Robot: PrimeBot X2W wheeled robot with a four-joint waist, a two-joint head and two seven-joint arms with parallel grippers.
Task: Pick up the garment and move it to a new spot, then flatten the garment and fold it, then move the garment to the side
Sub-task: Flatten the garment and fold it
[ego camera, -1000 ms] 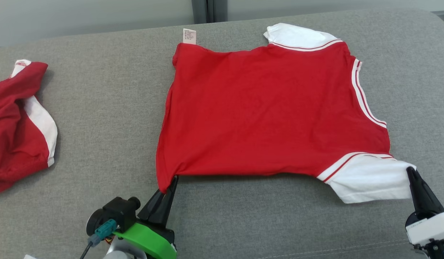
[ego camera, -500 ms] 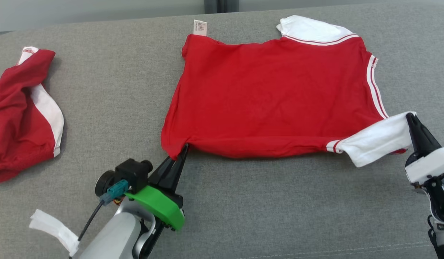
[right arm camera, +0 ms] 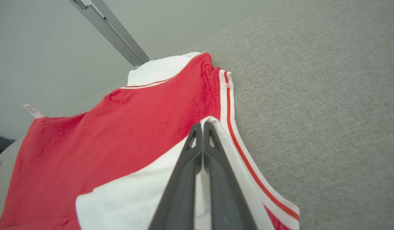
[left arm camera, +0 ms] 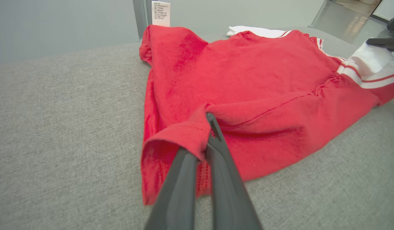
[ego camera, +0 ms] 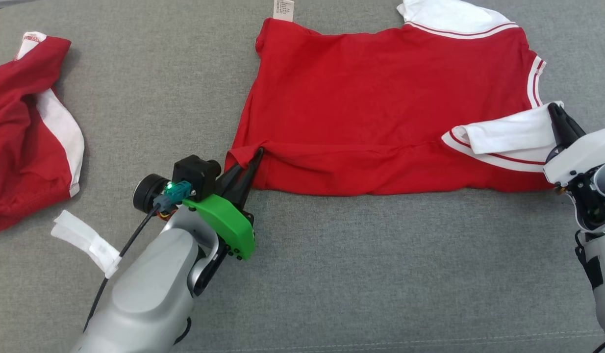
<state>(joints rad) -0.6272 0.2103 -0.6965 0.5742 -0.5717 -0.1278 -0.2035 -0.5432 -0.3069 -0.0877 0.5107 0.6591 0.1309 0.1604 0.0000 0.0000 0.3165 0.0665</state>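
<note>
two grips on one red shirt (ego camera: 381,98) right now — the left gripper (ego camera: 257,153) has its fingers pressed together on the near hem corner (left arm camera: 184,135), low on the shirt's left side in the head view, and the right gripper (ego camera: 553,109) is clamped tight on the white sleeve (ego camera: 508,135) at the right edge of the frame. the shirt lies across the upper middle and upper right of the head view, its near edge doubled back over the body.

risks, as i see it: each pinch looks thin, so a tug from one arm could slide the cloth free and drop half the fold. if the arms don't travel evenly, the crease goes crooked — the sleeve sits bunched over the red. the far edge, care tag (ego camera: 283,9) poking up, is right at the top of the frame, so a long push might shove it off the back.

surface: grey woven upholstery (ego camera: 356,274), soft, likely to drag at the cloth. a second red-and-white garment (ego camera: 23,147) lies crumpled at the left edge, well apart. behind, a pale wall (left arm camera: 56,22) and a grey metal post (left arm camera: 140,16).
</note>
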